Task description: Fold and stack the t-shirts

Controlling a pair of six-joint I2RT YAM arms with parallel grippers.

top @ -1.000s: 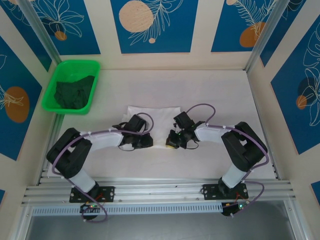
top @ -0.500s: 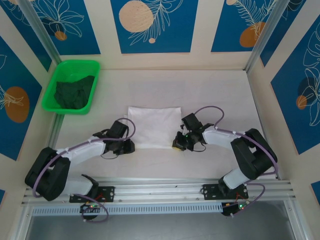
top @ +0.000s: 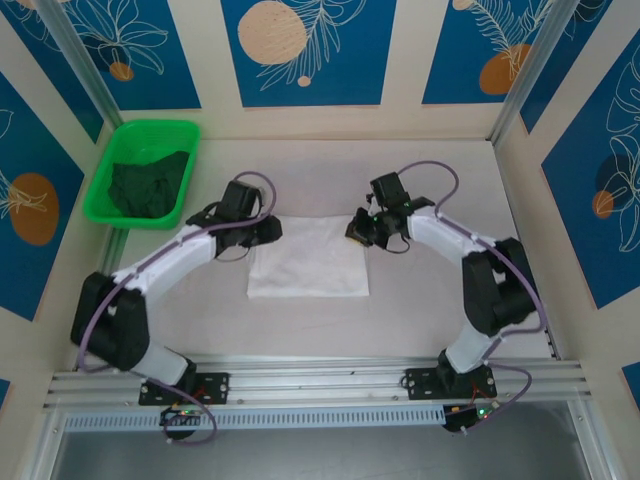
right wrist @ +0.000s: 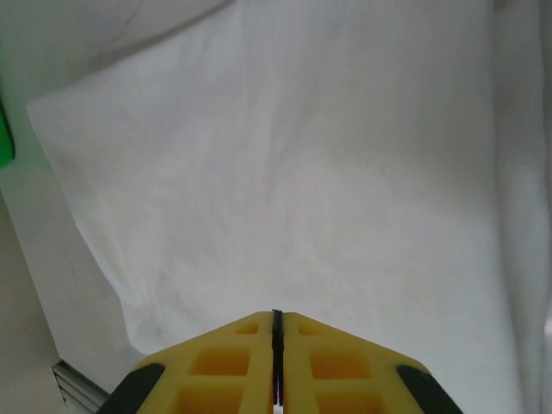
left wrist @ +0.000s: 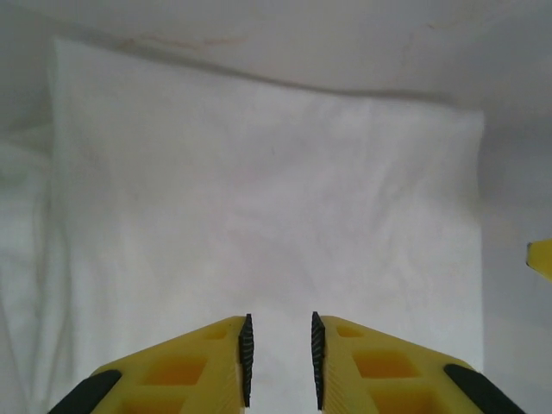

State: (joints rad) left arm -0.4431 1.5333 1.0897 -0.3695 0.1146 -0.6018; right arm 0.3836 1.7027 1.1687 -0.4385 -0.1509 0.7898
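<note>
The white t-shirt [top: 308, 262] lies folded into a flat rectangle at the middle of the table, with no print showing. My left gripper [top: 270, 229] hovers at its far left corner, jaws a little open with nothing between them [left wrist: 279, 321]; the white cloth [left wrist: 259, 190] spreads below. My right gripper [top: 356, 231] is at the far right corner, shut [right wrist: 277, 312] just above the white cloth [right wrist: 285, 172], with nothing seen in it. The dark green t-shirt [top: 150, 184] lies crumpled in the tray.
The bright green plastic tray [top: 120, 140] stands at the back left by the frame post. Patterned walls close in the table at the back and both sides. Bare tabletop [top: 440, 310] stretches right of the white shirt and in front of it.
Both grippers have swung from the shirt's near edge to its far corners. The left gripper has crossed from the near left to the far left. The white shirt lies flat, barely shifted.
</note>
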